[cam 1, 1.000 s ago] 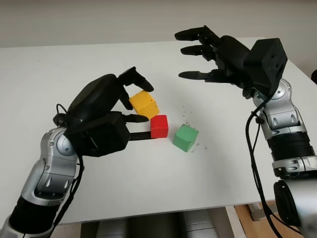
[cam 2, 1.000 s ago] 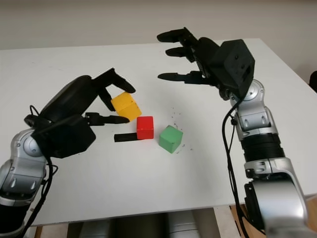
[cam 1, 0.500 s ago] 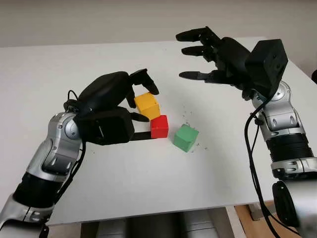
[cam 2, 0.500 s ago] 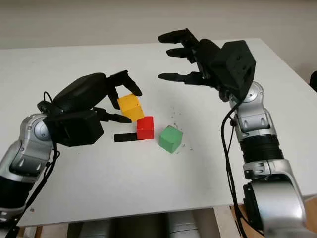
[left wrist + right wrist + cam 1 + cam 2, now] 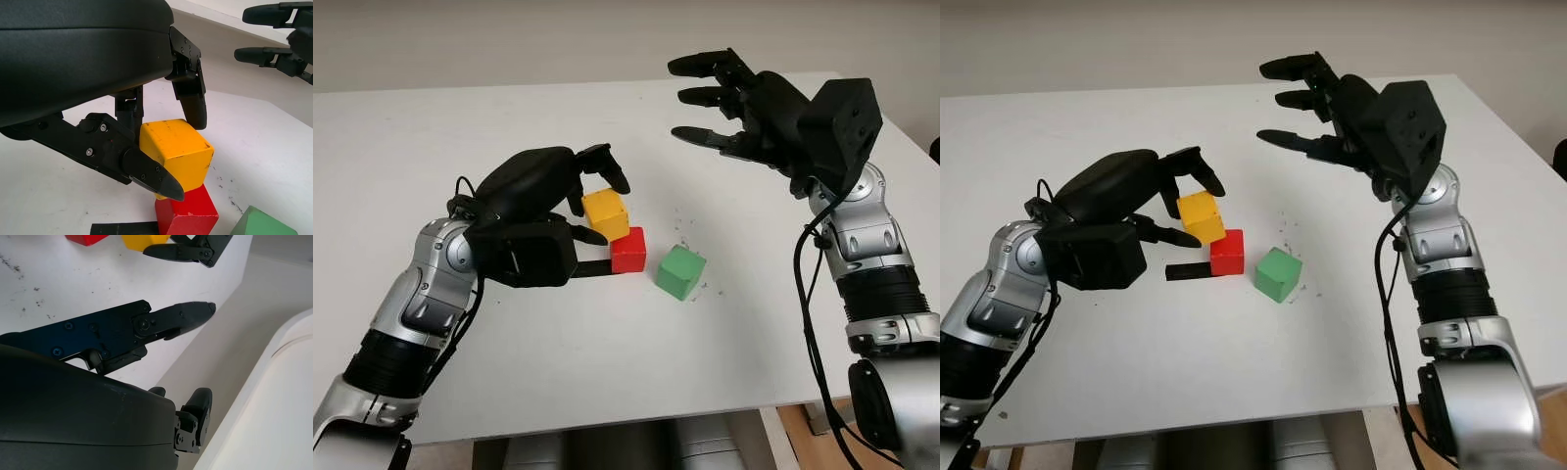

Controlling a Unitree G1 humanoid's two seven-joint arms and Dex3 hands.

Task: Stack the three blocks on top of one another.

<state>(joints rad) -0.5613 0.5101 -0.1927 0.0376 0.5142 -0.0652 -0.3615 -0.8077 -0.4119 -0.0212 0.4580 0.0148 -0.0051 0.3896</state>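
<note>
White tabletop (image 5: 607, 392): left hand (image 5: 570, 201) pinches the small yellow block (image 5: 606, 213), seemingly light and rigid, by opposite faces above the red block (image 5: 628, 249); right hand (image 5: 729, 103) open, aloft.

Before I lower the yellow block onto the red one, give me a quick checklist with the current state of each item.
1. Grip: left hand is shut on the yellow block, fingers on opposite faces. Ok.
2. Alignment: the yellow block overlaps only the rear edge of the red block and sits tilted, not centred. Not ok.
3. Contact between yellow and red: they look close in the left wrist view, but touching or apart, cannot tell.
4. Red block flat on the table: ok.
5. Green block stands apart from the red one, out of the way: ok.
6. Right hand is open, raised above the far side of the table: ok.
</note>
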